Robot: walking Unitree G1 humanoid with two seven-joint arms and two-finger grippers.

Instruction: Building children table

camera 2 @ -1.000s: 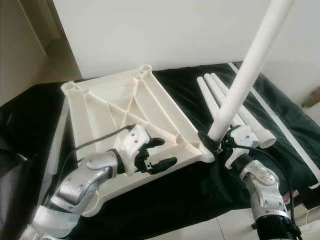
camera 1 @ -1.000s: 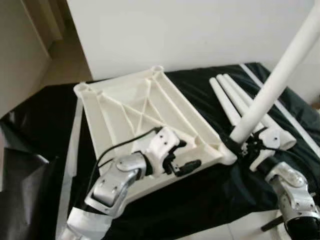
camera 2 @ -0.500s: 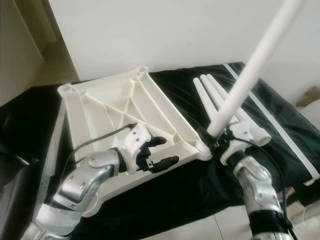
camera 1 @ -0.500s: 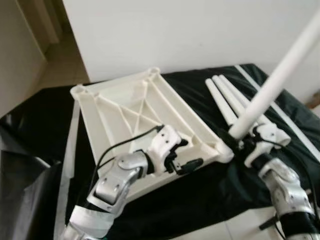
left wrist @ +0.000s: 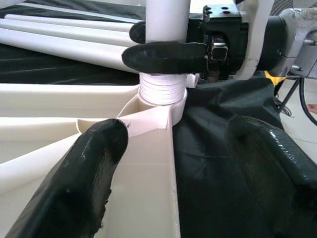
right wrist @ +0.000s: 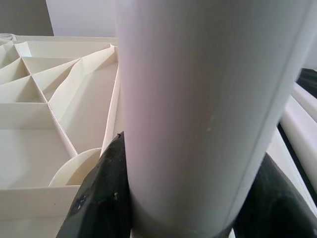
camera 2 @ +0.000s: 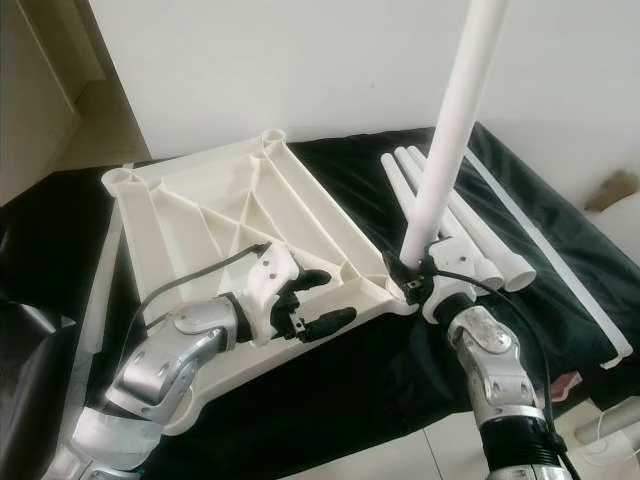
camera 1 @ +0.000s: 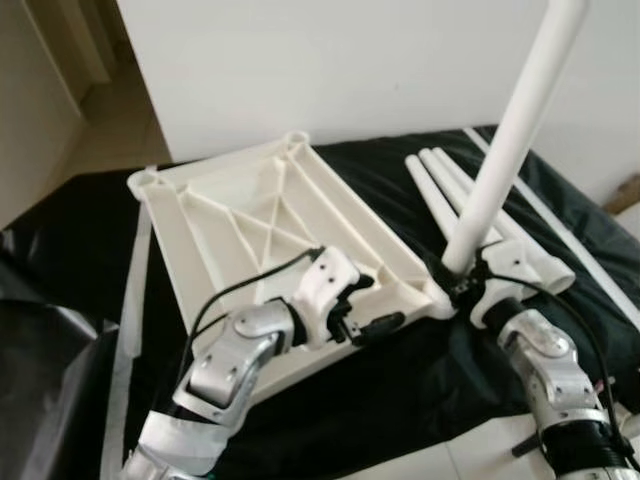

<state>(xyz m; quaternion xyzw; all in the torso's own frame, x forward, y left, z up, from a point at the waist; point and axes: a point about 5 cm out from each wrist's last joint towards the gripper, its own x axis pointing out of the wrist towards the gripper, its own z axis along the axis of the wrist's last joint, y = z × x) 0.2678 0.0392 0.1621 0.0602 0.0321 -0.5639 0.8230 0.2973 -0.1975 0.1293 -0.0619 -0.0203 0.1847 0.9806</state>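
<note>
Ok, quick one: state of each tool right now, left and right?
Left tool: open, holding nothing, fingers straddling the near edge of the upturned tabletop.
Right tool: shut on the table leg, just above the corner socket.

This looks like a room in a home. A plain white wall point(camera 1: 330, 70) stands behind the work area, and a beige floor point(camera 1: 105, 130) runs off into a passage at the left. A black plastic sheet point(camera 2: 560, 250) is spread out as a work surface, with pale floor tiles point(camera 2: 400, 460) at its near edge.
</note>
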